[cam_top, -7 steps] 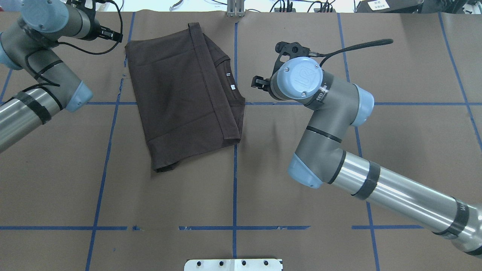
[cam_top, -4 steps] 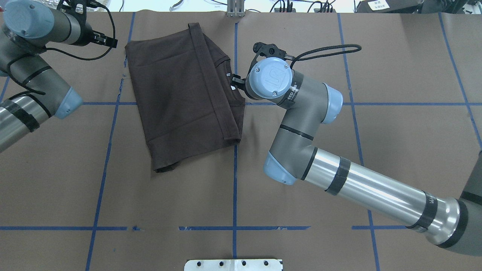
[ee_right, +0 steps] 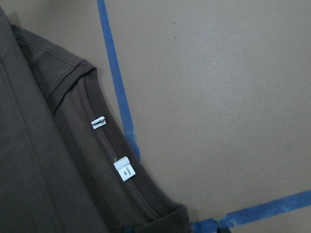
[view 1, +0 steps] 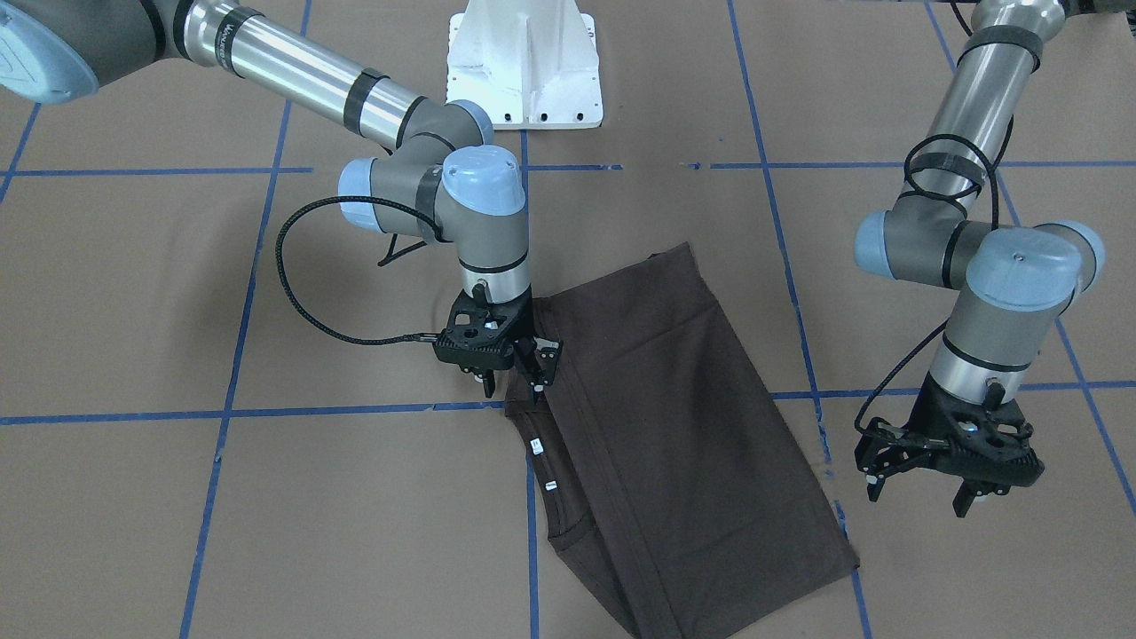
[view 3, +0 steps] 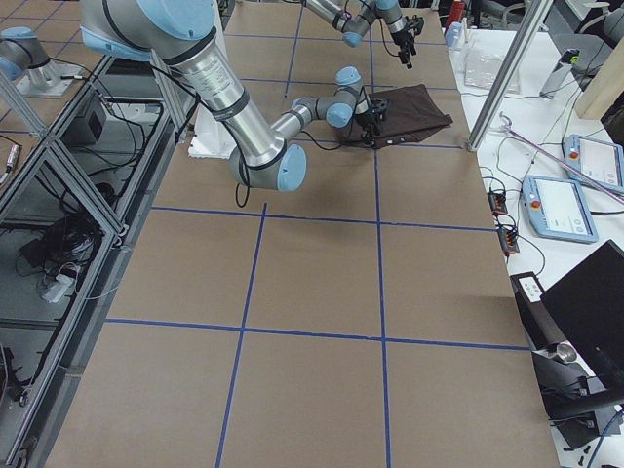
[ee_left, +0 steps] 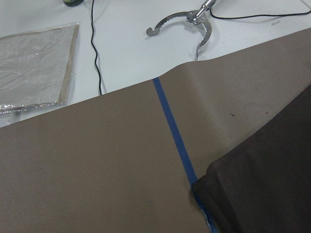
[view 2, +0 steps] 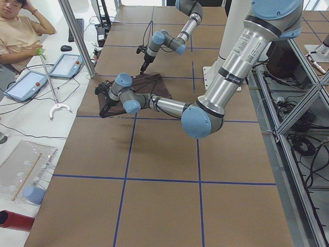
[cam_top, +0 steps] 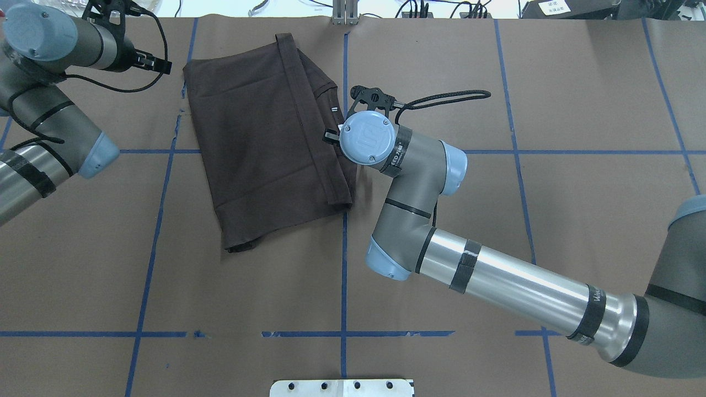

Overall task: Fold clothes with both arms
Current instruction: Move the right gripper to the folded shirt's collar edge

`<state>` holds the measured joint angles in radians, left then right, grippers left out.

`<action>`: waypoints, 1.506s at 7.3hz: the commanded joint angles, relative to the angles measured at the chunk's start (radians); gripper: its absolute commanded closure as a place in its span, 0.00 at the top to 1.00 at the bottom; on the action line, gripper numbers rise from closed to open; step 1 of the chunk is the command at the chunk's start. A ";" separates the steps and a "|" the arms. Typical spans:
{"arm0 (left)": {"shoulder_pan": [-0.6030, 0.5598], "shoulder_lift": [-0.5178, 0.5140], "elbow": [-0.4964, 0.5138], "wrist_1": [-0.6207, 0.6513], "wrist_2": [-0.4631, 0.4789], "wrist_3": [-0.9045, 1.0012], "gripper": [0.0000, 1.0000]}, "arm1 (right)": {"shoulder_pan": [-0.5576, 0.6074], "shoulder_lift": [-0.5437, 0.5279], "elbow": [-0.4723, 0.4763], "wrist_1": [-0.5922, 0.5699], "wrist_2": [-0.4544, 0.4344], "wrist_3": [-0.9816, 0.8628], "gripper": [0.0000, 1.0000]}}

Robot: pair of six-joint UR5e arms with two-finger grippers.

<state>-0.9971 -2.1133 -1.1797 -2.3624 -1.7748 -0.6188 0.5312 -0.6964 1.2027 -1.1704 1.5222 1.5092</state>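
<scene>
The dark brown T-shirt [cam_top: 265,138] lies folded on the brown paper, its collar with white neck tags [ee_right: 124,170] along its right edge. It also shows in the front view [view 1: 674,444]. My right gripper [view 1: 512,386] is open and low over the shirt's collar-side corner, its fingers straddling the edge of the cloth. In the overhead view the wrist [cam_top: 365,138] hides it. My left gripper [view 1: 919,494] is open and empty, hovering just off the shirt's opposite edge. The left wrist view shows a shirt corner [ee_left: 267,184] beside blue tape.
The white pedestal base [view 1: 524,62] stands at the robot's side of the table. Blue tape lines [cam_top: 343,264] grid the paper. Beyond the far table edge lie a grabber tool [ee_left: 189,19], tablets [view 2: 23,85] and a seated operator [view 2: 20,31].
My right arm has swung left and brought its gripper from beside the shirt onto its collar-side edge. My left arm has shifted slightly, staying near the shirt's far left corner.
</scene>
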 commanded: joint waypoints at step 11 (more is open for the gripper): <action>0.008 0.001 0.005 -0.004 0.002 -0.010 1.00 | -0.042 0.002 -0.012 -0.017 -0.048 0.013 0.00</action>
<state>-0.9929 -2.1123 -1.1753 -2.3645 -1.7738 -0.6231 0.4907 -0.6935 1.1898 -1.1812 1.4741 1.5216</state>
